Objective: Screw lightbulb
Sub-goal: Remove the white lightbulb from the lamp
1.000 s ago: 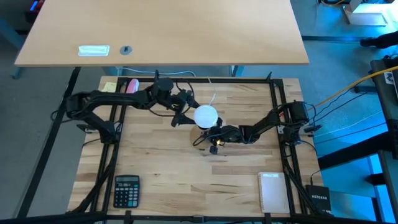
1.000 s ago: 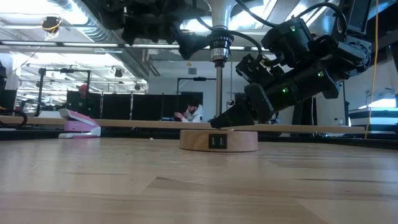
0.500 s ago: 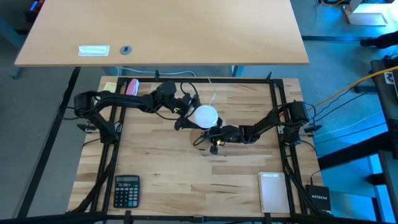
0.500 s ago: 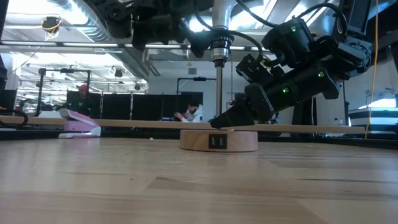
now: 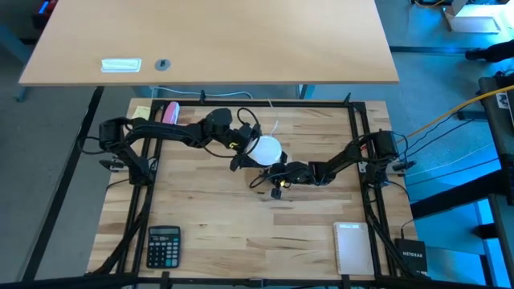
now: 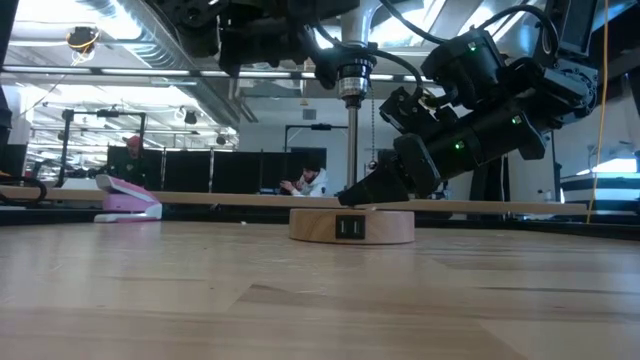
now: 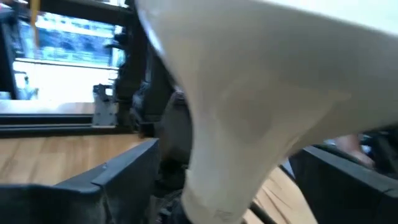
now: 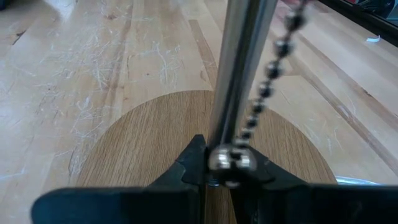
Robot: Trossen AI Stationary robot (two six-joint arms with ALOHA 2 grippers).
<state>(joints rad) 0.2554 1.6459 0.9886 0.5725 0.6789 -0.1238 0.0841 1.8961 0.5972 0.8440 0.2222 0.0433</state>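
While the right pincer (image 8: 217, 163) pinches the lamp's metal rod (image 8: 239, 81), left pincer (image 5: 248, 150) spread around the lightbulb (image 5: 266, 148), wooden base (image 6: 351, 226) on desk (image 5: 241, 225).

My left gripper (image 5: 247, 152): jaws spread wide, reaching inward | my right gripper (image 5: 275, 178): jaws closed, tip low, angled down.

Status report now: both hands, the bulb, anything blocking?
Left hand open around the lightbulb on the lamp. Right hand shut on the metal pole, low above the wooden base. Bead chain hangs beside the pole.
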